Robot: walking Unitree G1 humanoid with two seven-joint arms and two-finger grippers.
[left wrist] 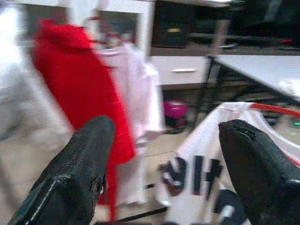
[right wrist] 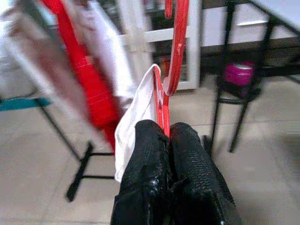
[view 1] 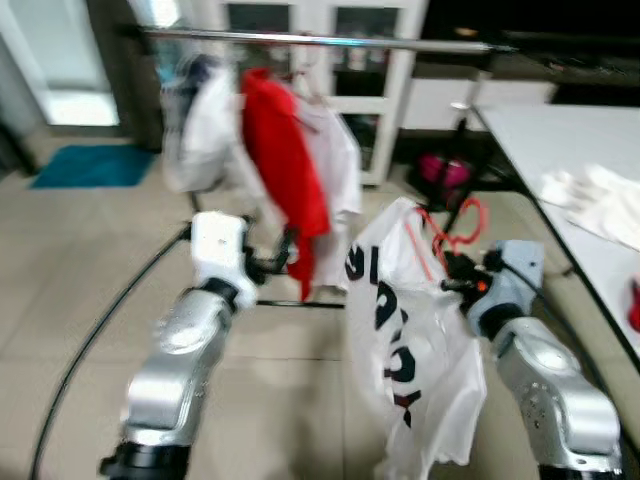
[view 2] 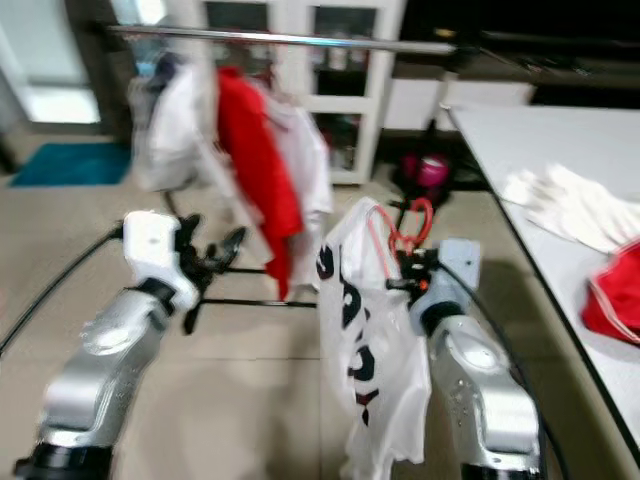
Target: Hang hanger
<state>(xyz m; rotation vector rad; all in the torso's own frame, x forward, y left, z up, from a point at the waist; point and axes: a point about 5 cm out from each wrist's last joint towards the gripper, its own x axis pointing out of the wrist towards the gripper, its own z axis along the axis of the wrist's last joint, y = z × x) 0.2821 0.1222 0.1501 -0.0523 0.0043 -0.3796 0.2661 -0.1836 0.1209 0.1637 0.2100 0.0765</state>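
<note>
Hanger [right wrist: 174,51], red, w/ white lettered shirt [view 1: 410,340] draped on it: held up by our right pincer [right wrist: 168,133], fingers clamped together on its lower wire, hook pointing up. Position: well below rail [view 1: 330,40], just right of red garment [view 1: 285,165] and white garments already hung. Left pincer [left wrist: 164,154]: fingers apart, holding nothing, near red garment. Step, as we judge: carry phase, approx midway. Next: raise hook over rail in bare stretch right of hung clothes, then let go.
</note>
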